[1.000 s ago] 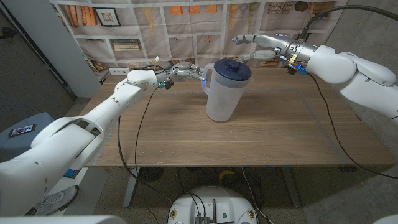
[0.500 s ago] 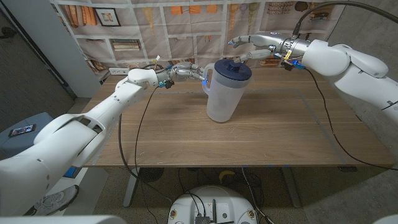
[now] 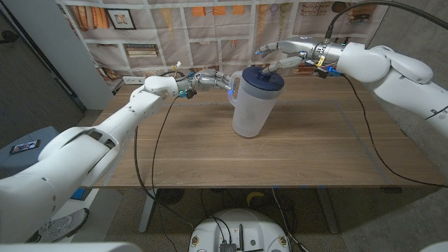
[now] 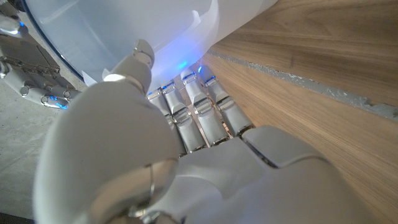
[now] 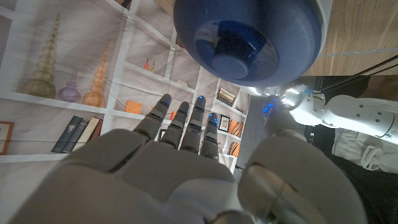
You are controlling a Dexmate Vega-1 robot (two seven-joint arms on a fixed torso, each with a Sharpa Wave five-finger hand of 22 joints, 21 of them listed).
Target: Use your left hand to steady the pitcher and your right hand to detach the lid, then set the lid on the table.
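Overhead, right hand (image 3: 283, 50) spreads empty above lid (image 3: 262, 75); left hand (image 3: 210, 80) grips pitcher (image 3: 250, 105).

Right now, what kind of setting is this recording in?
Probably an indoor lab or test room: a plain wooden table stands before a printed bookshelf backdrop, with cables trailing across the table and only a pitcher set on it.

The place looks like a robot lab or test room dressed as a home. Behind the wooden table (image 3: 210, 150) hangs a printed backdrop (image 3: 189, 31) with drawn bookshelves, books and vases. Cables (image 3: 157, 150) run over the table, and the floor is grey.
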